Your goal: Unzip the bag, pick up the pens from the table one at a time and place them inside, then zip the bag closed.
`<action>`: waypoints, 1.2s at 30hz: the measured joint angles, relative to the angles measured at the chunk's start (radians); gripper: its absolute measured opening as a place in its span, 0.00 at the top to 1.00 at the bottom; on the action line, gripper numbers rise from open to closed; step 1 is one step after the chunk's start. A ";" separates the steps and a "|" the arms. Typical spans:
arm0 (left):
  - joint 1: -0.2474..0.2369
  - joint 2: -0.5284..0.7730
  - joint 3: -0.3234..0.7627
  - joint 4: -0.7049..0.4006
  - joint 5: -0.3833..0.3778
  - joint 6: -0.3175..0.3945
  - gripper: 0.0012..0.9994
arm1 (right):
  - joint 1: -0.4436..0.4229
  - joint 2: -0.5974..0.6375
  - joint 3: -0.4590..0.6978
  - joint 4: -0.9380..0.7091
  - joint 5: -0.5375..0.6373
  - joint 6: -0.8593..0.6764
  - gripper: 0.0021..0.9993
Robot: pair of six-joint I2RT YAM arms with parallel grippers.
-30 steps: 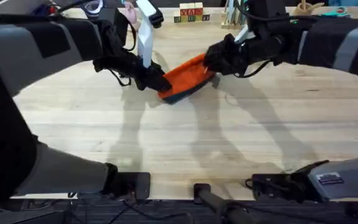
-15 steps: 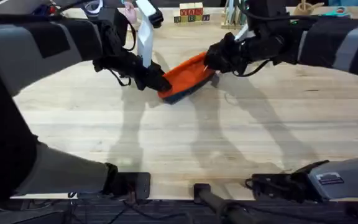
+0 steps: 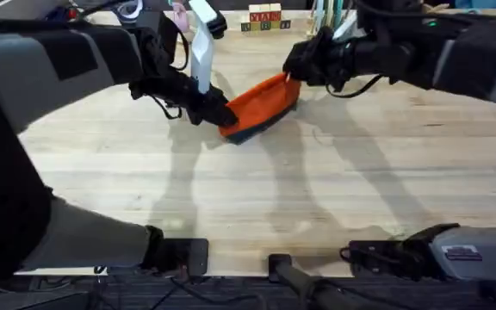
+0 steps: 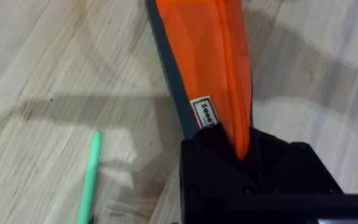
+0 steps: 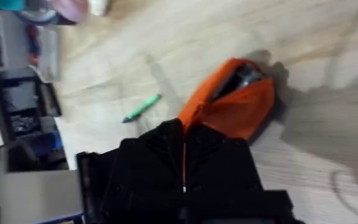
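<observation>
bag (image 3: 261, 107) orange with navy underside, mid-table toward the far side, lying on a diagonal in the overhead view, far-right end raised, near-left end lower. seen in left wrist view (image 4: 207, 68) as a long orange strip with navy edge and a small white label near the clamped end. seen in right wrist view (image 5: 235, 102) with mouth gaping at one end, dark interior visible, zipper partly undone there.

left gripper (image 3: 216, 114) clamped on the bag's near-left end; in the left wrist view black fingers (image 4: 216, 162) closed around the orange fabric, narrow gap, fabric pinched between.

right gripper (image 3: 295, 65) at the bag's far-right end, pinching the orange edge; in the right wrist view fingers (image 5: 160, 155) tight together with an orange strip running between them.

pen (image 4: 88, 180) thin, green, flat on the table (image 3: 317, 189), beside the bag and apart from it; also in right wrist view (image 5: 142, 107), near the bag, not touching.

further out: lettered wooden blocks (image 3: 263, 19) at the table's far edge; white upright piece is part of the left arm.
</observation>
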 joint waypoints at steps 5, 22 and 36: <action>0.000 0.000 0.000 0.000 0.000 0.000 0.96 | 0.000 -0.027 0.000 0.001 0.000 0.000 0.97; 0.000 0.000 0.000 0.000 0.000 0.000 0.96 | 0.000 -0.027 0.000 0.001 0.000 0.000 0.97; 0.000 0.000 0.000 0.000 0.000 0.000 0.96 | 0.062 -0.027 0.000 0.002 0.019 -0.034 0.97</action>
